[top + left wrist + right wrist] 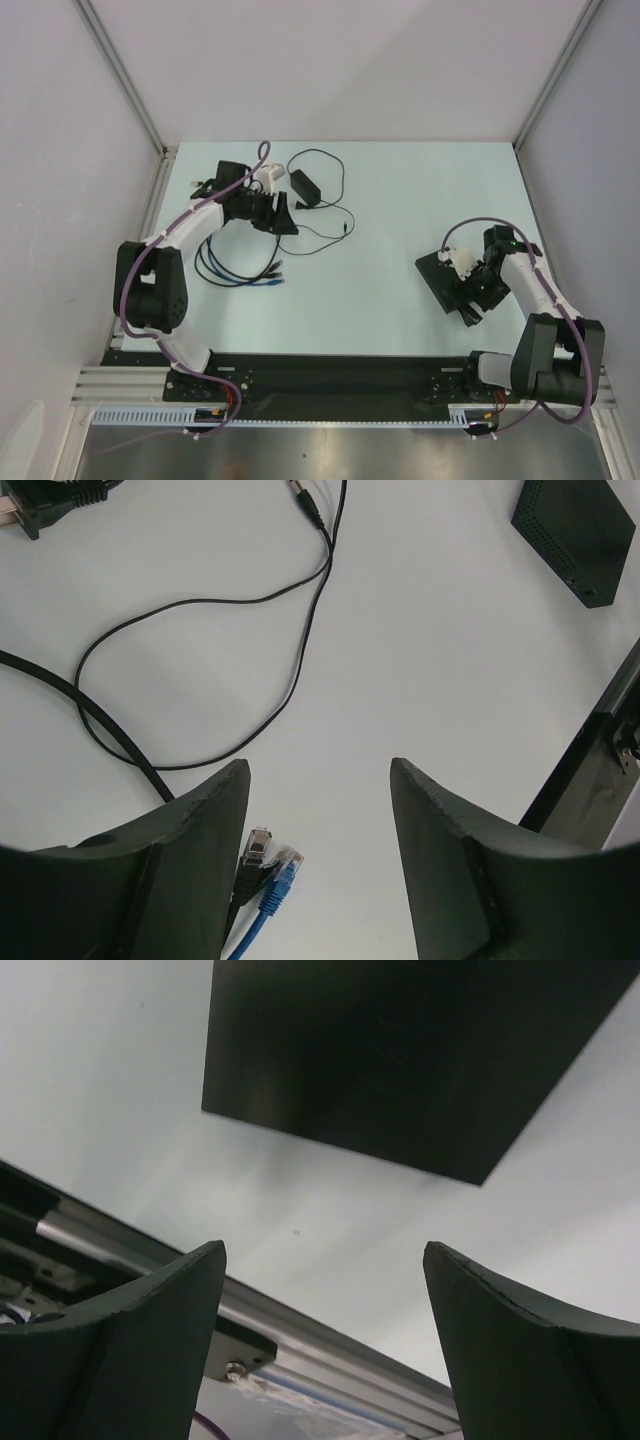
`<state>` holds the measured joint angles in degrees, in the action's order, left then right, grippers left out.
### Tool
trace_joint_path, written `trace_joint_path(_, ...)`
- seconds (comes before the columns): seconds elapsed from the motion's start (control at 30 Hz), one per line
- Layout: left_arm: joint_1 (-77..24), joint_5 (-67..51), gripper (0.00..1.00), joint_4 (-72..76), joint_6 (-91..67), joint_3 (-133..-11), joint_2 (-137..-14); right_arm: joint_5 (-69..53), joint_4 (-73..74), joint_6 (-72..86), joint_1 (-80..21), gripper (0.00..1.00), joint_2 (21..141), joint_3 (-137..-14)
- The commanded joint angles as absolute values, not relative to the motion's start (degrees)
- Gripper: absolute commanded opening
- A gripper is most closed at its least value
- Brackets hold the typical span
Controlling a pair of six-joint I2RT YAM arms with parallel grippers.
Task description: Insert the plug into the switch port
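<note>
Both jaw pairs apart, nothing between them. Right gripper (325, 1255) points at switch (400, 1060), which lies flat at top of right wrist frame, beyond fingertips, untouched. Top view: switch right of centre, partly under right arm. Left gripper (320, 770) sits left of centre. Blue Ethernet plug (286, 866) and black Ethernet plug (258, 844) lie side by side at bottom of left wrist frame, just beside one finger. Power adapter (303, 187) upper centre.

At three o'clock on the table (380, 200), the switch (432, 272), partly under the right gripper (468, 300). At eleven o'clock, the adapter (303, 186), just beside the left gripper (280, 220). At eight o'clock, cable plugs (274, 283), seemingly apart from both.
</note>
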<state>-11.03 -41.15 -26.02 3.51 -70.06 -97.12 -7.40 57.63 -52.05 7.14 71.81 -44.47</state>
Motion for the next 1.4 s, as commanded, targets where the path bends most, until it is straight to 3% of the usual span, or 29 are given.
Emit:
trace_joint_path(0.0, -12.0, -41.3, 0.64, -26.3, 6.4, -70.8, -95.8, -7.5, 47.6, -44.6, 4.8, 0.86, 73.6, -42.8)
trace_joint_path(0.33, -16.5, -38.5, 0.64, -29.5, 15.1, -70.0, -94.0, -3.8, 32.9, -23.5, -2.7, 0.67, 84.2, -44.9)
trace_joint_path(0.57, -26.4, -30.2, 0.60, -29.9, 24.8, -71.0, -97.4, -5.5, 29.3, -17.5, -3.1, 0.68, 95.8, -55.0)
trace_joint_path(0.97, -31.8, -17.0, 0.55, -28.0, 27.6, -81.6, -113.7, -23.9, 45.2, -21.5, -0.6, 0.78, 90.4, -67.9)
trace_joint_path(1.23, -35.7, -18.5, 0.30, -32.4, 36.0, -79.9, -116.4, -31.2, 42.9, -11.7, -0.4, 0.76, 90.3, -72.8)
trace_joint_path(1.37, -36.6, -23.5, 0.00, -39.3, 40.8, -79.7, -116.5, -33.5, 42.1, -9.5, -0.4, 0.77, 91.7, -73.7)
